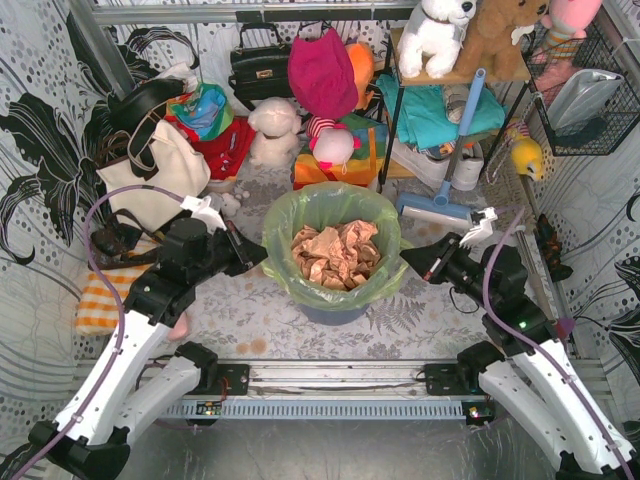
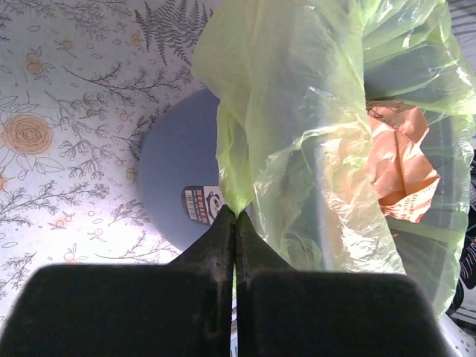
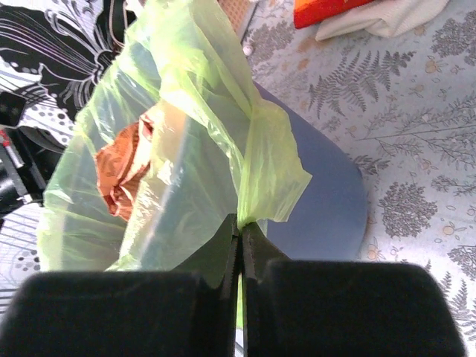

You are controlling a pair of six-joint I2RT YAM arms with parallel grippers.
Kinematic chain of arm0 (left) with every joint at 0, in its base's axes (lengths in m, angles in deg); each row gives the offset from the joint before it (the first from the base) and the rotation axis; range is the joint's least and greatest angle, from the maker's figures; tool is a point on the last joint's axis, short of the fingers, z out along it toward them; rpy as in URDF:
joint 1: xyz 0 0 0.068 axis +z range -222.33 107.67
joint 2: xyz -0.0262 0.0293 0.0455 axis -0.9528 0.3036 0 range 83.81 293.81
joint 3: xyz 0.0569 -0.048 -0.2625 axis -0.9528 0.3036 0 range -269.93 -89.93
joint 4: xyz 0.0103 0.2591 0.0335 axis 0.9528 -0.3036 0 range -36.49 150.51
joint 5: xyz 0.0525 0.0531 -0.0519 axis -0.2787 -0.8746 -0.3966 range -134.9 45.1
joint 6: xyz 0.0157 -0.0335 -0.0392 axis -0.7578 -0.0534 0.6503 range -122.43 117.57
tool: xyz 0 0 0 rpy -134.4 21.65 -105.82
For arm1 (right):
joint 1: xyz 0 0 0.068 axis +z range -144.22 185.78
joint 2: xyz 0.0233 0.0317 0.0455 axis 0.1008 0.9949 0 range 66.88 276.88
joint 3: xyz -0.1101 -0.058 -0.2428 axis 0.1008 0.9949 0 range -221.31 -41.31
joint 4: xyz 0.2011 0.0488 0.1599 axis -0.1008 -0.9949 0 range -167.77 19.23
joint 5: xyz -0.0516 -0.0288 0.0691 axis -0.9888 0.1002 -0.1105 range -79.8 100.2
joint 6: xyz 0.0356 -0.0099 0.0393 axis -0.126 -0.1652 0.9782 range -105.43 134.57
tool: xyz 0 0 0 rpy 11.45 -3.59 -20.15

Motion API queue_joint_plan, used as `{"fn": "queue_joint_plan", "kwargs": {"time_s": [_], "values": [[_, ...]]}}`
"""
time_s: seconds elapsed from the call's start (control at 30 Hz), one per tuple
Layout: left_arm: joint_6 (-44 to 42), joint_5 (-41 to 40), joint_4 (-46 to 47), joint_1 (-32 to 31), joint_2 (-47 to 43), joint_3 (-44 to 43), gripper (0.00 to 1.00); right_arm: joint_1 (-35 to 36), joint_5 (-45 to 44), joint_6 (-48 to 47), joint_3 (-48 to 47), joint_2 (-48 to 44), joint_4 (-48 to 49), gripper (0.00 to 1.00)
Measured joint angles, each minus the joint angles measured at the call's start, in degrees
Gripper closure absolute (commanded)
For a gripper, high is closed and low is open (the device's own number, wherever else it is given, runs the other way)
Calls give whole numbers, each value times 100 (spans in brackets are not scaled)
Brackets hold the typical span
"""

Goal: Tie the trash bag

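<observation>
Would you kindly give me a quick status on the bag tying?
Left gripper shut on trash bag rim; right gripper likewise. Bag in bin, untied. Nothing blocking.

You could see only a sliver of the bin point(image 1: 335, 312) under the trash bag point(image 1: 330, 205) from above. Its label point(image 2: 199, 204) was partly covered by the left tool point(image 2: 236, 214), print too small to read. The left arm point(image 1: 110, 385) and right arm point(image 1: 565, 395) ran off the bottom edge.
</observation>
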Motion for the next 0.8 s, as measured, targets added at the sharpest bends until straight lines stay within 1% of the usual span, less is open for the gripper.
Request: {"fn": "queue_joint_plan", "kwargs": {"time_s": [0.13, 0.3, 0.47, 0.67, 0.8], "values": [[20, 52, 17, 0, -9, -55, 100, 0, 2, 162, -31, -133, 61, 100], [20, 55, 26, 0, -111, -133, 100, 0, 24, 315, -87, -74, 299, 100], [15, 22, 90, 0, -201, -455, 100, 0, 94, 400, -616, 323, 645, 100], [-2, -44, 267, -4, -297, -684, 100, 17, 334, 396, -1386, 1029, 994, 100], [-7, -98, 407, -4, -302, -741, 100, 17, 417, 393, -1447, 1185, 1137, 100]]}}
